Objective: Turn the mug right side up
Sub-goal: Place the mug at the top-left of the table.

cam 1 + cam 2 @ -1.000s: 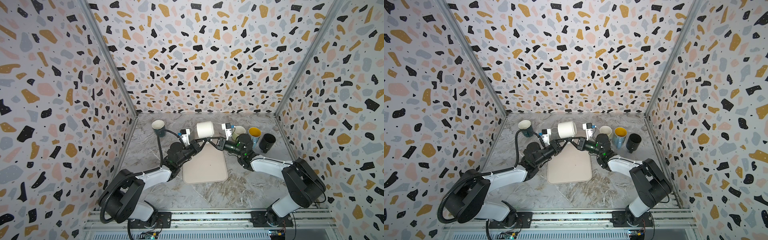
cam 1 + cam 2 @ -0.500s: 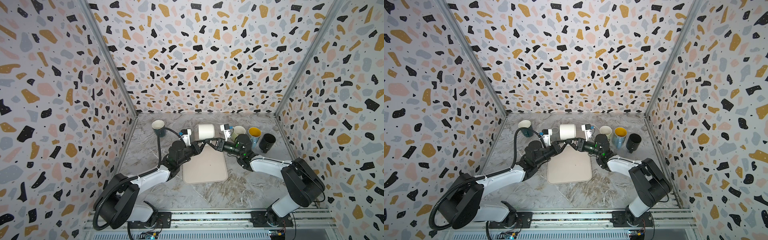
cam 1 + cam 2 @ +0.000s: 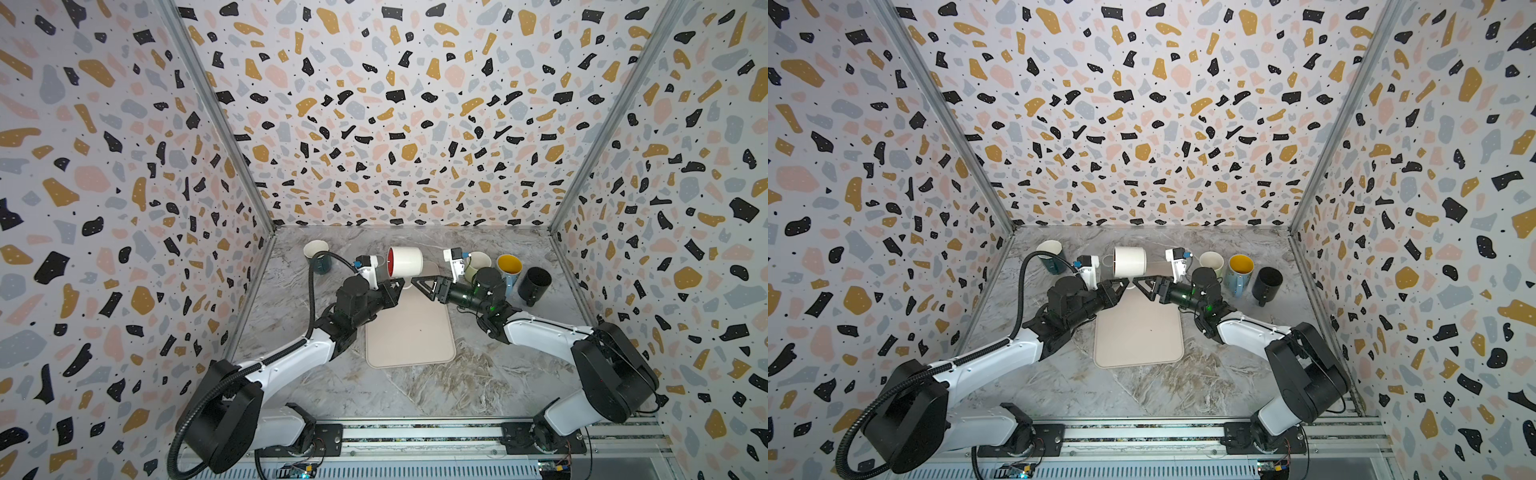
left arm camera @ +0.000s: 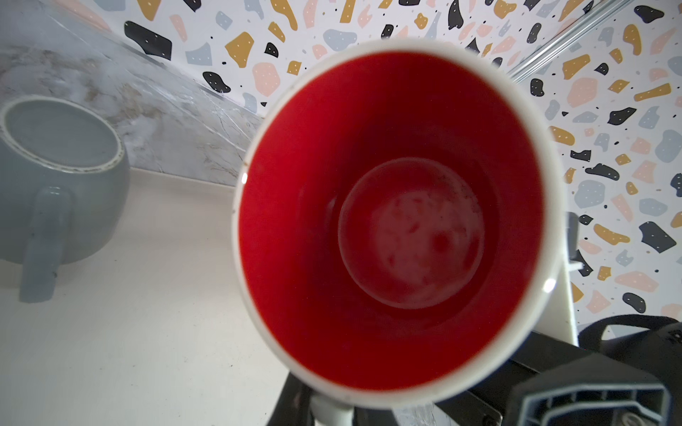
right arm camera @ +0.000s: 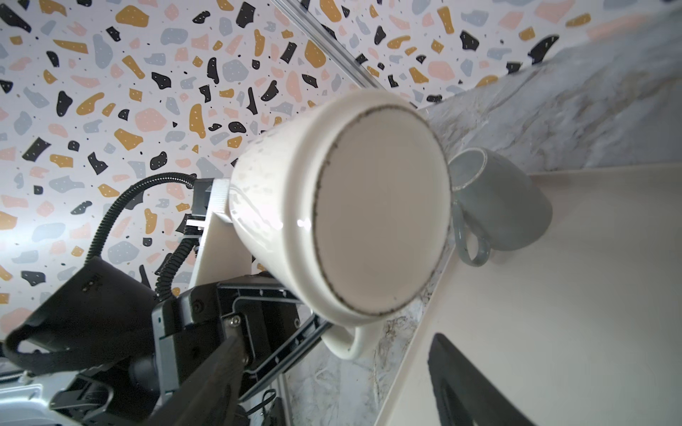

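Observation:
A white mug (image 3: 405, 261) (image 3: 1129, 262) with a red inside hangs on its side above the far end of the beige mat (image 3: 409, 332). Its mouth faces the left arm. My left gripper (image 3: 395, 286) (image 3: 1123, 286) is shut on the mug's handle (image 5: 350, 343). The left wrist view looks straight into the mug (image 4: 398, 221), and its handle shows at the bottom. My right gripper (image 3: 417, 282) (image 3: 1138, 285) is open just under the mug's flat base (image 5: 376, 217), its fingers (image 5: 221, 372) apart and touching nothing.
A grey-blue mug (image 3: 318, 257) (image 4: 55, 177) stands upside down at the back left. At the back right a cream mug (image 3: 478, 264), a blue mug with a yellow inside (image 3: 509, 268) and a black mug (image 3: 534, 282) stand in a row behind the right arm.
My right gripper has gone from shut to open and drawn slightly back from the mug. The mug stays on its side in the left gripper.

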Tool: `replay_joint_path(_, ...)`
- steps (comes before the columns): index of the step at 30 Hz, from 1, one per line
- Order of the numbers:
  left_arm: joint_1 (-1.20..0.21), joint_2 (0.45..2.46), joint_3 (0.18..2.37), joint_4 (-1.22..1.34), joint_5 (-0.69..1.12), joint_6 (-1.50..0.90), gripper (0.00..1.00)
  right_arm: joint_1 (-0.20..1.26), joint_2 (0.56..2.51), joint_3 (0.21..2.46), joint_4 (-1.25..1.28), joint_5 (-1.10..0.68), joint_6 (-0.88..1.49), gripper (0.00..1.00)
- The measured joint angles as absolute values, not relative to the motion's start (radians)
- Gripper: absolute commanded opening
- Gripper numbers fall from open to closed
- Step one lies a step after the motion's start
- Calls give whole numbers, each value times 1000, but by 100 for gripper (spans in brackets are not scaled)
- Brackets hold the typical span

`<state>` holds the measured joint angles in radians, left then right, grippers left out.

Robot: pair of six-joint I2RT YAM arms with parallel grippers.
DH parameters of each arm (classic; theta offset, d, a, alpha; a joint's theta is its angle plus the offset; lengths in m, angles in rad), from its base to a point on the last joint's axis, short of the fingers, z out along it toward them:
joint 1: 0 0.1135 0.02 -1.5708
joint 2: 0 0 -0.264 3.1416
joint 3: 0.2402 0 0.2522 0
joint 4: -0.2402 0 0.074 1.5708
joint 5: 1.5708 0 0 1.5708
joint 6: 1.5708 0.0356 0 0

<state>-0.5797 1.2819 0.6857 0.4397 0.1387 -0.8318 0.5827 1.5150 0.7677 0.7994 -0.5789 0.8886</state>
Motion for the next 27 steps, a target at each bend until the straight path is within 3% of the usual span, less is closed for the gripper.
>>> replay_joint_path(12,-579,1269,686,376,79,-824,0,582,1407,728,649,-497,780,100)
replay_joint_path(27,-576,1274,734,319,28,-801,0,540,1159,628,400,-348,660,99)
